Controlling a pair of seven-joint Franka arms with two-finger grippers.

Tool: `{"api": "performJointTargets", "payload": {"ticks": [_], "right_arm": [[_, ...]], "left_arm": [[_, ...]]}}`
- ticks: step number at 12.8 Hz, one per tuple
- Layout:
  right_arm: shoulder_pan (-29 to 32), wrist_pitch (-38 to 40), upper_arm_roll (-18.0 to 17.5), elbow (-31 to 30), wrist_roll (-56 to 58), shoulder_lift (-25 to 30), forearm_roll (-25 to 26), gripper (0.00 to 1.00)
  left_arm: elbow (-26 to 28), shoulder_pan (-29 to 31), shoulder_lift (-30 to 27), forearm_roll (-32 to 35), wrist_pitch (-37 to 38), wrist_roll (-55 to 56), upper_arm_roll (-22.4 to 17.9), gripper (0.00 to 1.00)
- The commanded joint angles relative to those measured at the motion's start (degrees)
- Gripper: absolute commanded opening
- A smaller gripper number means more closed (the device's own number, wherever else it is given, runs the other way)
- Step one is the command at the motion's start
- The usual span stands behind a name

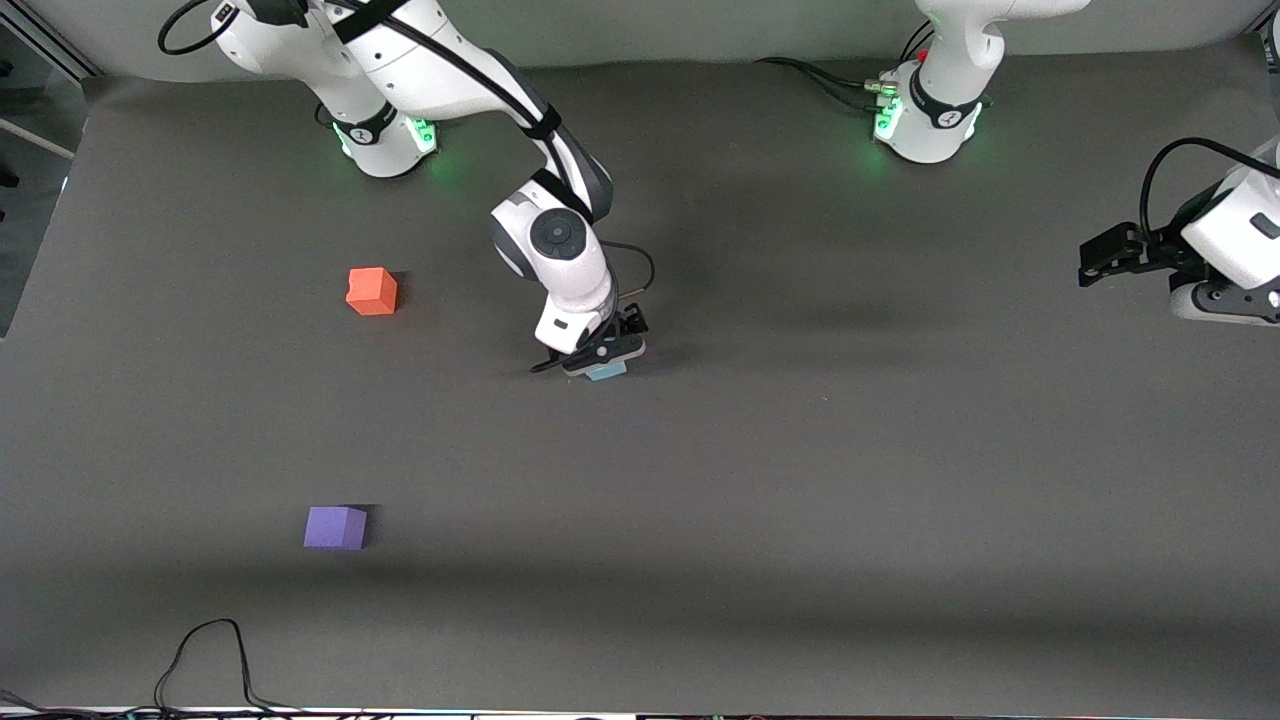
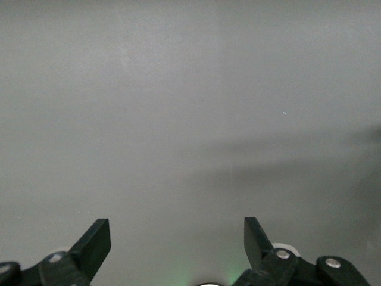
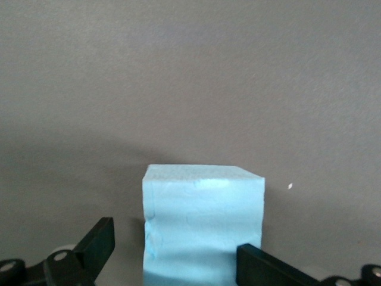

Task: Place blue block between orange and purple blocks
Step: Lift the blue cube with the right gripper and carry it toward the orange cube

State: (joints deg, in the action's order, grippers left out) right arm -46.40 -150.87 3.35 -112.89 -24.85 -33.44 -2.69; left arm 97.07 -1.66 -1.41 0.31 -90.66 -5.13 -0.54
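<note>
The blue block (image 1: 607, 372) sits on the dark table near the middle. My right gripper (image 1: 600, 358) is lowered over it with its fingers open on either side. In the right wrist view the blue block (image 3: 202, 220) stands between the fingers of my right gripper (image 3: 177, 241): one finger stands apart from it, the other is at its side. The orange block (image 1: 372, 291) lies toward the right arm's end of the table. The purple block (image 1: 335, 527) lies nearer the front camera than the orange one. My left gripper (image 1: 1095, 260) waits at the left arm's end, and the left wrist view shows it (image 2: 176, 229) open and empty.
A black cable (image 1: 210, 655) loops on the table at the edge nearest the front camera. The two arm bases (image 1: 385, 140) (image 1: 930, 125) stand along the table's back edge.
</note>
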Motion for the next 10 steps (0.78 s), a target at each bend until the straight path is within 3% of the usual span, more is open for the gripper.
{"api": "performJointTargets", "payload": {"ticks": [1, 10], "right_arm": [[0.3, -2.4, 1.1, 3.0, 3.4, -4.3, 0.8, 1.00], [1.0, -0.7, 1.2, 5.1, 3.5, -3.9, 0.5, 1.00]], "left_arm": [[0.5, -0.8, -1.2, 0.7, 0.7, -0.9, -0.7, 1.00], [0.4, -0.8, -1.3, 0.7, 0.7, -0.1, -0.7, 1.00]]}}
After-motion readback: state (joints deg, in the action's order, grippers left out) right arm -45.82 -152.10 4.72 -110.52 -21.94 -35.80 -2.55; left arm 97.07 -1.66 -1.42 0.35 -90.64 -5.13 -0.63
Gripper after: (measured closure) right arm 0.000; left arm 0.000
